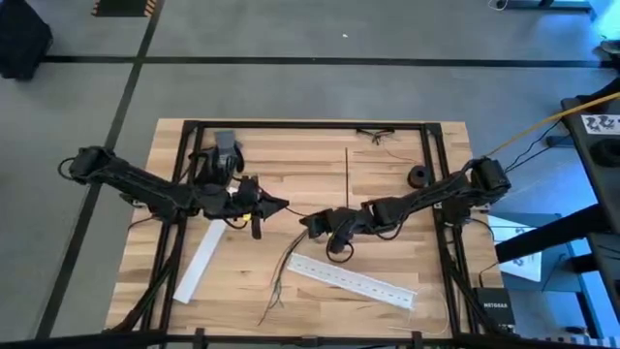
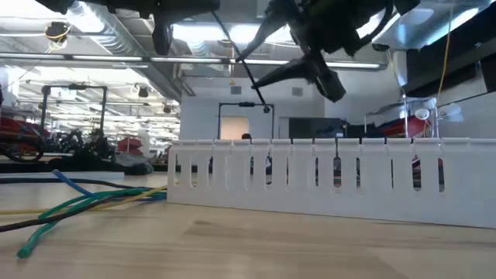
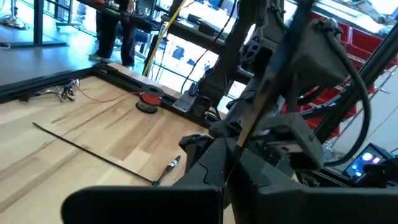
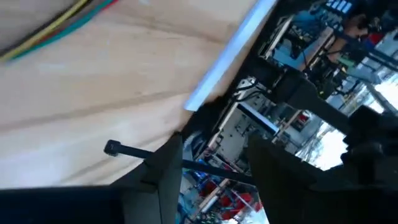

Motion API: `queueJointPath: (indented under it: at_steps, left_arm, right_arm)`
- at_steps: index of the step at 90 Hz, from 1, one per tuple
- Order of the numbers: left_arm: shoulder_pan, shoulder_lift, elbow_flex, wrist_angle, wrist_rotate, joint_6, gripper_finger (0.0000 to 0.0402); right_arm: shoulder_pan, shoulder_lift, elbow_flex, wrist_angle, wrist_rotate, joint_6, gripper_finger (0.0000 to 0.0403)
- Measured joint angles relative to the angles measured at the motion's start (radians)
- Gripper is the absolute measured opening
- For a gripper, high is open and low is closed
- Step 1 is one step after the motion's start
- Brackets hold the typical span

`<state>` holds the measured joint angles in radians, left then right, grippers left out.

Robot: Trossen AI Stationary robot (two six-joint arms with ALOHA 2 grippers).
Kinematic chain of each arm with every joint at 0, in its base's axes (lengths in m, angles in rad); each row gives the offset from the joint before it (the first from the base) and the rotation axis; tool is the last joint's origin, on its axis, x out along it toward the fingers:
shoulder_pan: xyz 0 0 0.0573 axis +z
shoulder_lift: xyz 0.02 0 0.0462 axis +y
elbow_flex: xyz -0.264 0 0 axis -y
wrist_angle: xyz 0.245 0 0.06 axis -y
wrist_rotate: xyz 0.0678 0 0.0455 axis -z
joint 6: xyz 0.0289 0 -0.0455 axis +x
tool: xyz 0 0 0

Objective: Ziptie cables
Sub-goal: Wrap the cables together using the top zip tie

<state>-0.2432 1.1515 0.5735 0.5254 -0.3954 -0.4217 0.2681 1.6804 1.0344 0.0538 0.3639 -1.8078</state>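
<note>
Looking down from the high view, I saw the cables [image 1: 281, 276] lying on the table [image 1: 387, 165] in the lower middle of the frame, below and between the two grippers and touched by neither. They were thin, limp dark wires fanning out toward the bottom, their upper end running up toward the right gripper [image 1: 312, 224]. In the low view their ends [image 2: 85, 203] sat at lower left, splayed in green, blue and yellow, flat on the wood.

My left gripper [image 1: 276, 206] sat left of centre, pointing right. I could not tell how wide its fingers stood. In its wrist view a thin black strip [image 3: 90, 149] lay across the boards, with a small round reel [image 3: 148, 99] farther back.

The right gripper sat just right of centre, pointing left, tip close to the left one. In its wrist view its two fingers [image 4: 163, 163] stood parted, and a ziptie [image 4: 146, 153] ran across between them, its head clear at the left; whether the fingers pinched it I could not tell.

One white perforated strip [image 1: 351, 281] lay just right of the cables; another white strip [image 1: 201, 262] lay at lower left.
</note>
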Motion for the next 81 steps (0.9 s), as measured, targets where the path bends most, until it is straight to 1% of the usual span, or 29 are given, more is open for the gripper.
queueJointPath:
  at_steps: [8,17,26,31,38,45,64,70,81]
  left_arm:
    - [0.000,0.000,0.000,0.000,0.000,0.002,0.0000]
    - [-0.001,0.000,0.000,-0.018,0.000,-0.009,0.0000]
    - [-0.002,0.000,0.000,-0.049,0.023,-0.031,0.0000]
    - [-0.002,0.000,0.000,-0.054,0.047,-0.052,0.0000]
    - [-0.004,0.000,0.000,-0.051,0.072,-0.086,0.0000]
    - [-0.007,0.000,0.000,-0.044,0.076,-0.121,0.0000]
    - [-0.004,0.000,0.000,-0.042,0.131,-0.278,0.0000]
    - [-0.004,0.000,0.000,-0.032,0.134,-0.307,0.0000]
    - [-0.004,0.000,0.001,-0.001,0.134,-0.334,0.0000]
  right_arm:
    - [0.021,-0.003,0.000,0.002,0.024,0.022,0.0172]
    - [0.051,-0.017,0.000,-0.005,0.108,0.023,0.0172]
    - [0.071,-0.056,0.000,-0.015,0.219,0.049,0.0172]
    - [0.075,-0.082,0.000,-0.038,0.235,0.100,0.0172]
    - [0.074,-0.102,0.002,-0.058,0.191,0.176,0.0172]
    - [0.078,-0.103,0.002,-0.061,0.145,0.174,0.0172]
    - [0.079,-0.077,0.000,-0.040,0.028,0.023,0.0172]
    - [0.079,-0.074,0.000,0.000,0.007,-0.019,0.0172]
    - [0.070,-0.059,0.002,0.021,-0.047,-0.100,0.0172]
